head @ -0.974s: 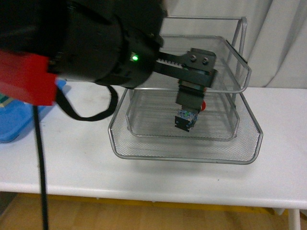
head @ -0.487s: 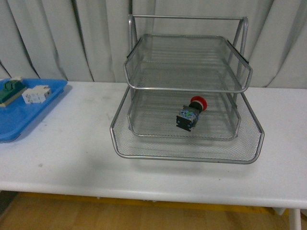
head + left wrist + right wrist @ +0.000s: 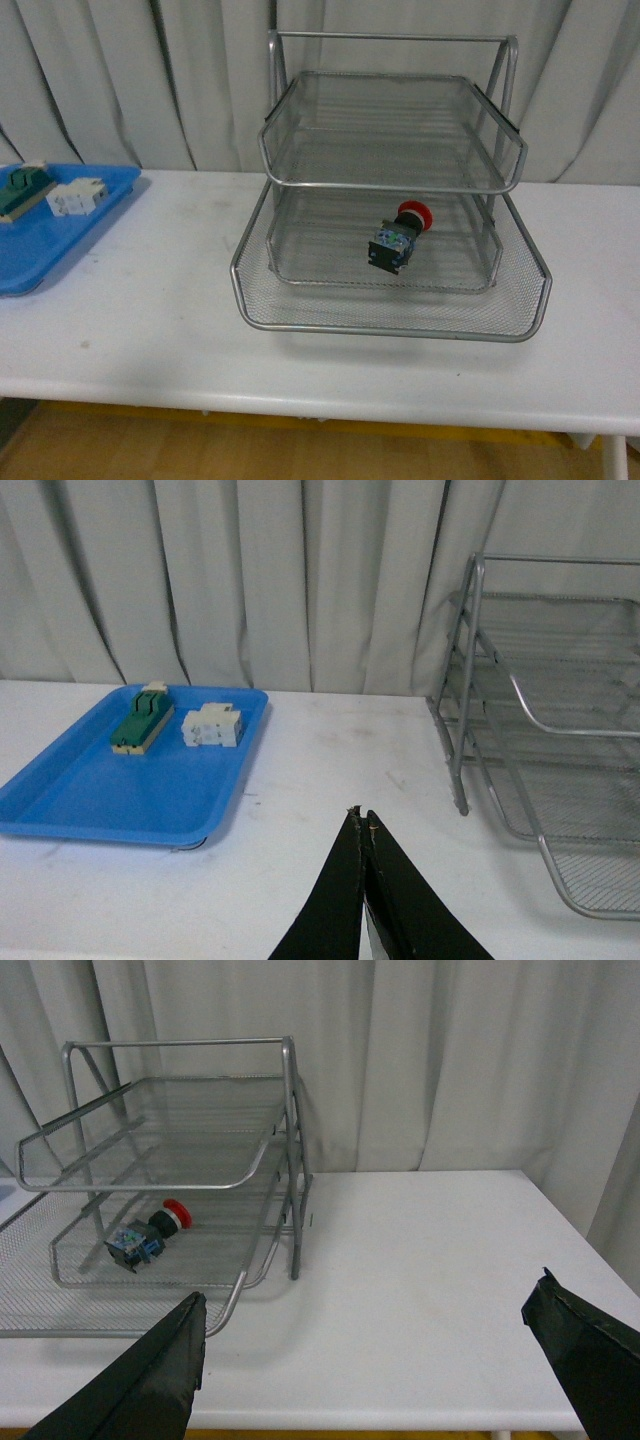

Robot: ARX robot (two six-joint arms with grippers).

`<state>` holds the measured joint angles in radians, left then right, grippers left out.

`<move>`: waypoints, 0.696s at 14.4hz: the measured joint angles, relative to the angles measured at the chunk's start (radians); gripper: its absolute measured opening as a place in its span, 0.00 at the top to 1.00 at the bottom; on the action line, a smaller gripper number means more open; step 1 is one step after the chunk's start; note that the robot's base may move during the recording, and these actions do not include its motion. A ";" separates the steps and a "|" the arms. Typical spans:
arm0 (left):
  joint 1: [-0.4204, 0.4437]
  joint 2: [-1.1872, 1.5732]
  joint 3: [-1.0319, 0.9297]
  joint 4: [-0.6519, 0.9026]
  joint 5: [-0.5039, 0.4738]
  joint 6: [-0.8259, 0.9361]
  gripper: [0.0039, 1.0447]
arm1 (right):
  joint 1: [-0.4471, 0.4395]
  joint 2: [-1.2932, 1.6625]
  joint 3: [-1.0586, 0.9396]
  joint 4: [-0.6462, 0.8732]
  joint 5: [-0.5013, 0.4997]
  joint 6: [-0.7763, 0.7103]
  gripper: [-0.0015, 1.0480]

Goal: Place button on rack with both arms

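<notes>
**BUTTON LYING IN RACK; BOTH JAWS EMPTY AND CLEAR OF IT**

**Front view.**
- Button (image 3: 398,238): on its side on the mesh of what looks like the bottom tray of the rack (image 3: 390,187).
- Long axis slanted, with the red cap toward the back and the robot's right and the black-and-blue body toward the front.
- Touching nothing but mesh. No arm in view.
- Blue tray (image 3: 50,245): well apart on the counter (image 3: 150,330), holding a green and beige block (image 3: 20,187) and a white blocky part (image 3: 77,196).

**Left wrist view.**
- Left gripper (image 3: 361,818): jaws clenched tip to tip, grasping nothing.
- Aimed at bare counter between blue tray and rack.
- Button not seen from here.

**Right wrist view.**
- Right gripper (image 3: 370,1290): jaws released, spread wide, empty, over open counter beside the rack.
- Button visible inside the wire trays, judged to lie toward the robot's left of these jaws.
- Probably nearer this arm than the other.

**Writing.**
- None legible anywhere; no brand or label readable.
- Pale specks on the button body too small to make out.

**Judgement.** Placing looks complete.
</notes>
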<state>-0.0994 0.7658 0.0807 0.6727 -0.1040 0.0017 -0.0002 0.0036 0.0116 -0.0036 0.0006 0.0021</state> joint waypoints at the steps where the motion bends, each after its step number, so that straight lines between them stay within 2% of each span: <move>1: 0.014 -0.043 -0.017 -0.031 0.017 0.000 0.99 | 0.000 0.000 0.000 0.000 0.000 0.000 0.06; 2: 0.079 -0.090 -0.029 -0.063 0.090 0.000 0.99 | 0.000 0.000 0.000 0.000 0.000 0.000 0.06; 3: 0.105 -0.093 -0.057 -0.006 0.089 -0.002 0.99 | 0.000 0.000 0.000 0.000 0.000 0.000 0.06; 10: 0.097 -0.378 -0.072 -0.285 0.104 -0.001 0.99 | 0.000 0.000 0.000 0.000 0.000 0.000 0.06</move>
<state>-0.0021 0.3882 0.0090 0.3878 -0.0002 0.0006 -0.0002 0.0032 0.0116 -0.0036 0.0006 0.0021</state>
